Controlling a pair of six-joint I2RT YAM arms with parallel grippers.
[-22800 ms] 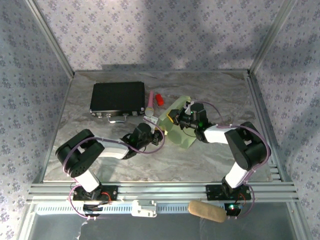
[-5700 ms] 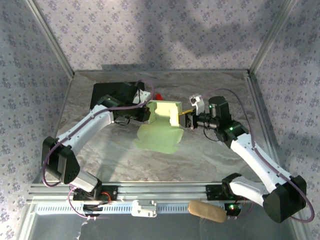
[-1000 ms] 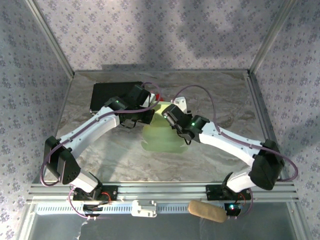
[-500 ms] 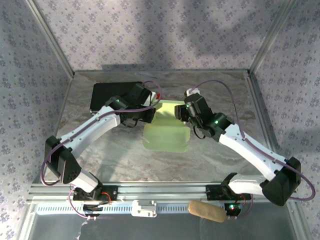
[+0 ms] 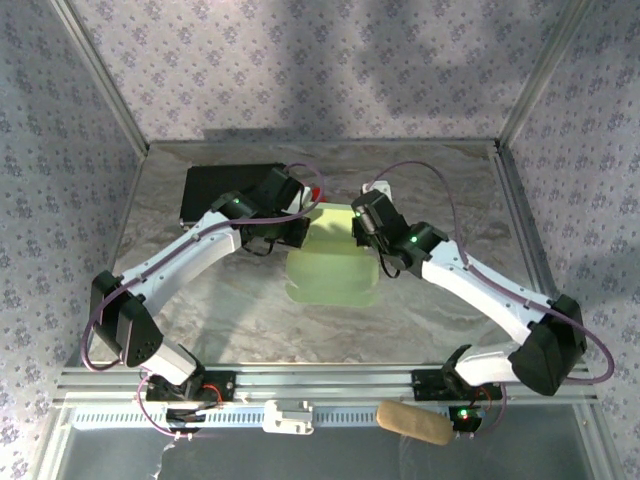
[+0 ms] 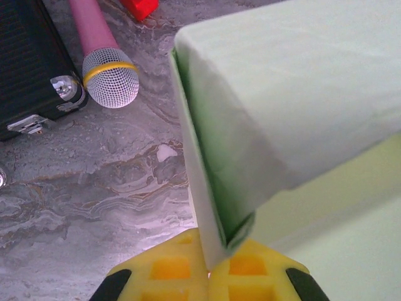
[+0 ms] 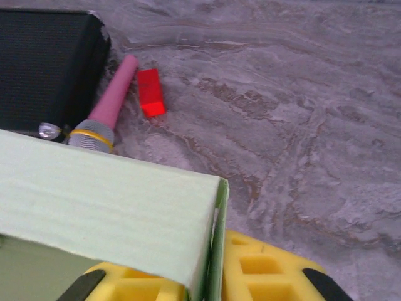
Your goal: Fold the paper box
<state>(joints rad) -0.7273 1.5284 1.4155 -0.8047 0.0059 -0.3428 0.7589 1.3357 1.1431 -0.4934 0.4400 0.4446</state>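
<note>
Pale-green paper box [image 5: 330,262] sits at mid-table, gripped at one end.
Left gripper [image 6: 210,266] is closed on the box's left end wall, the card nipped between its yellow fingers [image 6: 169,271]; right gripper [image 7: 213,271] is closing on the opposite end wall; the box's upper part stands raised as a hollow sleeve; its lower sheet spreads on the grey marbled table [image 5: 450,200]; behind lie a black case [image 5: 225,192], a pink microphone [image 6: 100,56] and a small red block [image 7: 150,91].
</note>
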